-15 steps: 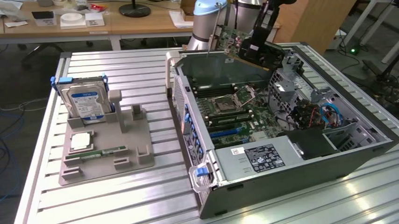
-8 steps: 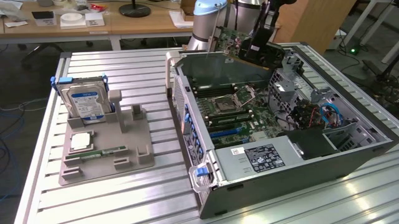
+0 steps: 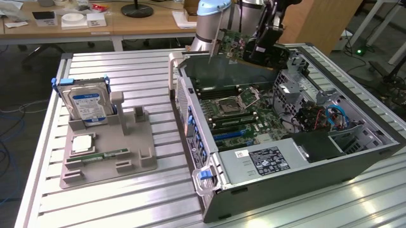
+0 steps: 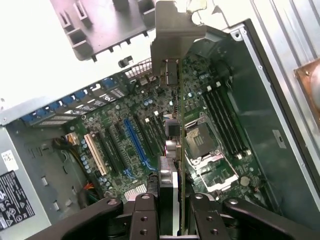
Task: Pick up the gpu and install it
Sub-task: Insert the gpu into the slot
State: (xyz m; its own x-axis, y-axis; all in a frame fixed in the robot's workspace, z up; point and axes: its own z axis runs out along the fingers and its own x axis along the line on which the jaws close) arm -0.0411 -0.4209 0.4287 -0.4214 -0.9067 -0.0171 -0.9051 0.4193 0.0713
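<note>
While pinched between the 2 fingers point(image 4: 144, 216) of the gripper point(image 3: 248, 50), the gpu point(image 3: 231, 42) hangs on edge above the far end of the open computer case point(image 3: 355, 156), clear of the motherboard point(image 3: 244, 118) and not yet seated.

Build: green card with a thick black cooler, 1 silver end bracket point(image 4: 175, 35).

Handling, judged: light and stiff, but fragile. The populated face and contact edge should take no pressure.

Hold: the jaws are closed across the card's thickness around the middle of its length. That looks like a sound place, though the card could pivot in so narrow a pinch.

Below: the expansion slots, 1 of them blue point(image 4: 137, 142).

Outside the case: a grey tray point(image 3: 127, 156) with 1 blue-labelled hard drive point(image 3: 85, 104) upright and 1 green RAM stick point(image 3: 104, 155) lying flat, well apart from the card.
</note>
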